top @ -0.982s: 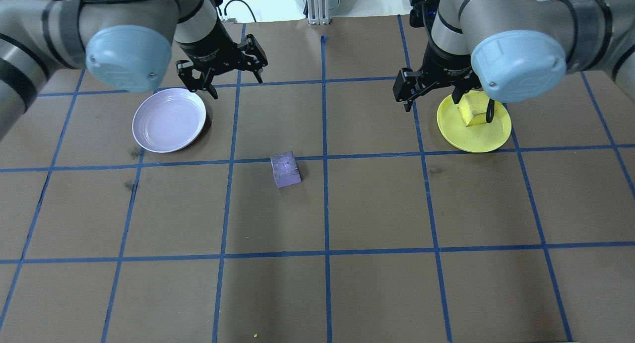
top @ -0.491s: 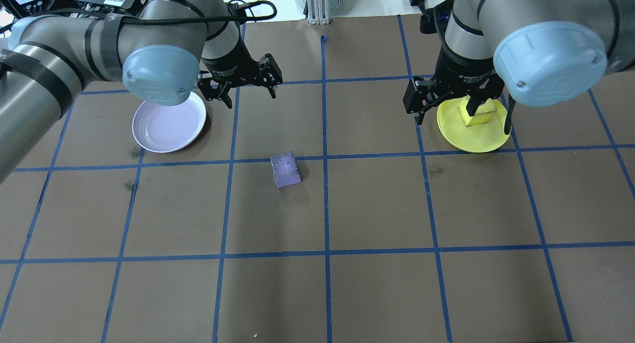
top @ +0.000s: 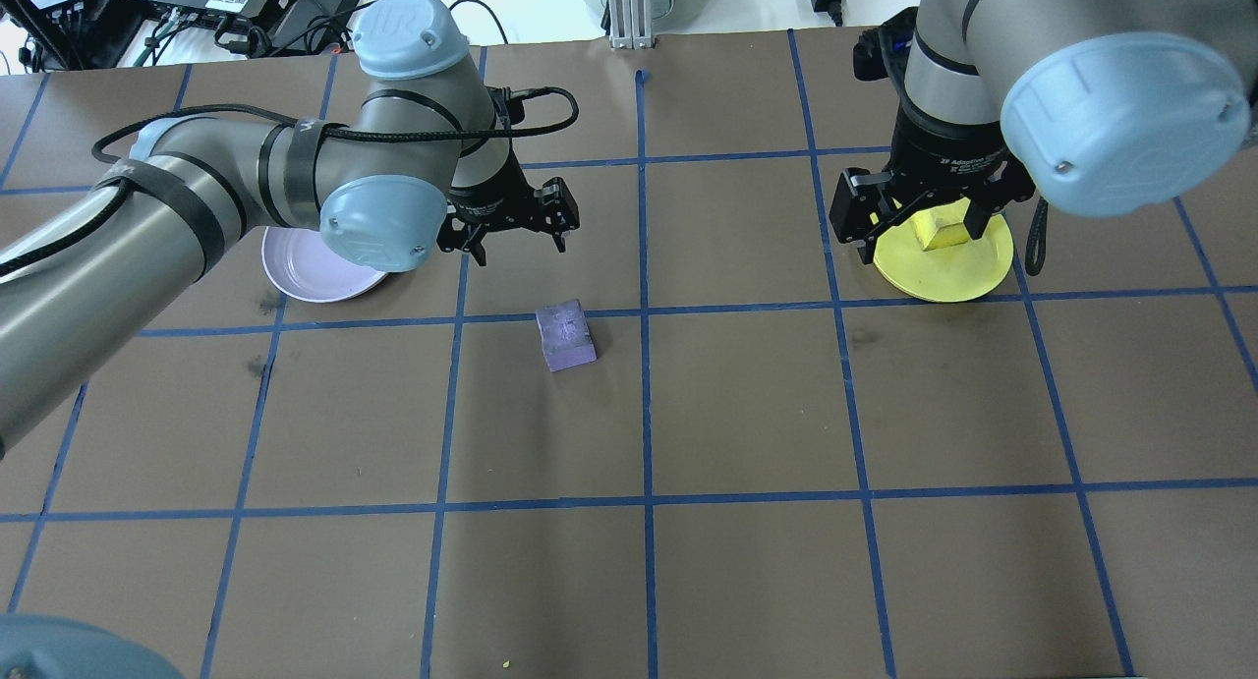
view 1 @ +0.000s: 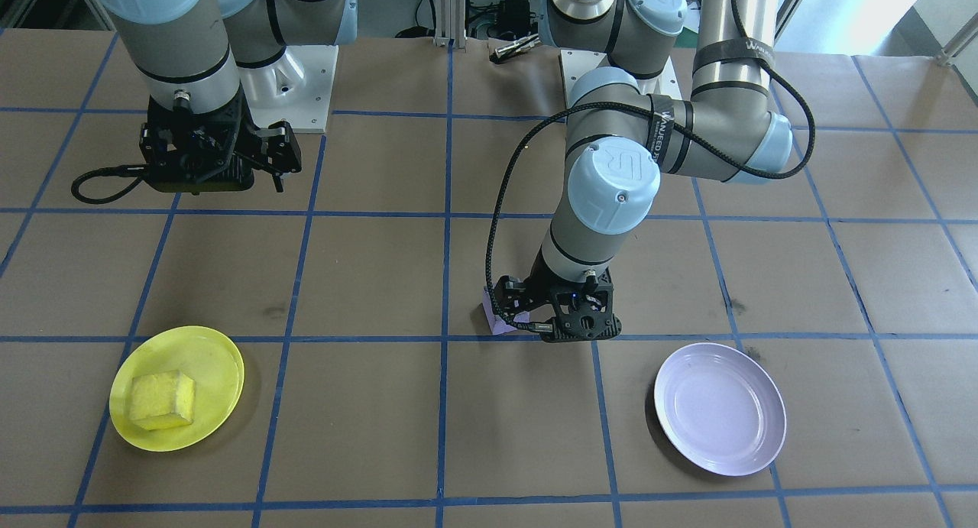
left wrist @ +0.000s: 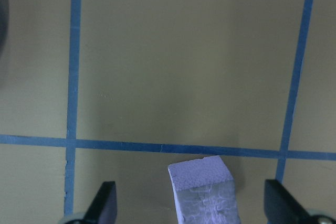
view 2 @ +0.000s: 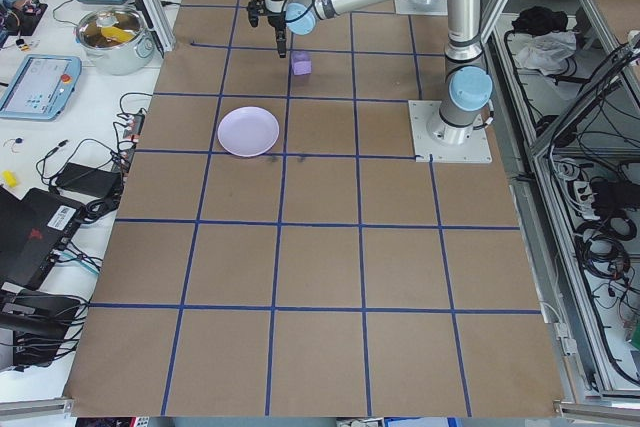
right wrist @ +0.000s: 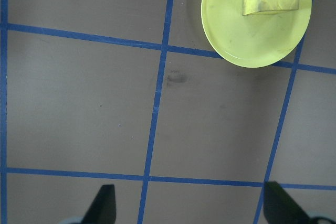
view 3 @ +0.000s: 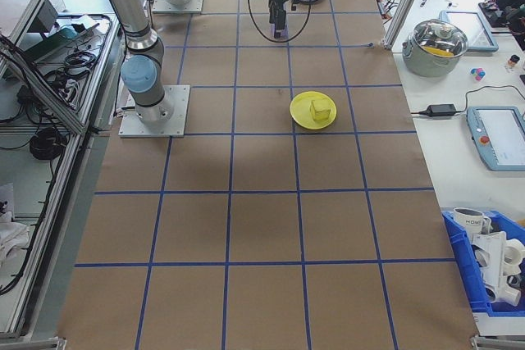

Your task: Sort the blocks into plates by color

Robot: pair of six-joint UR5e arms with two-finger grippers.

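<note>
The purple block [top: 567,335] lies on the brown table near the middle. My left gripper [top: 521,235] hangs open just above and behind it, without touching. In the left wrist view the purple block [left wrist: 205,192] sits low between the two spread fingertips [left wrist: 105,203]. The lavender plate [top: 295,276] holds nothing and is partly hidden under my left arm. The yellow block [top: 939,229] rests in the yellow plate [top: 943,266]. My right gripper [top: 934,217] is open and holds nothing, raised high above that plate; its wrist view shows the yellow plate [right wrist: 252,30] far below.
Blue tape lines divide the brown table [top: 747,404] into squares. A black cable [view 1: 504,199] loops beside the left wrist. The robot bases [view 1: 298,77] stand at the table's far edge in the front view. A pot [view 3: 443,43] and tablets sit off the table.
My left arm has swung away from the lavender plate toward the purple block and dropped lower. My right gripper has lifted and shifted a little. Both blocks stayed put.
</note>
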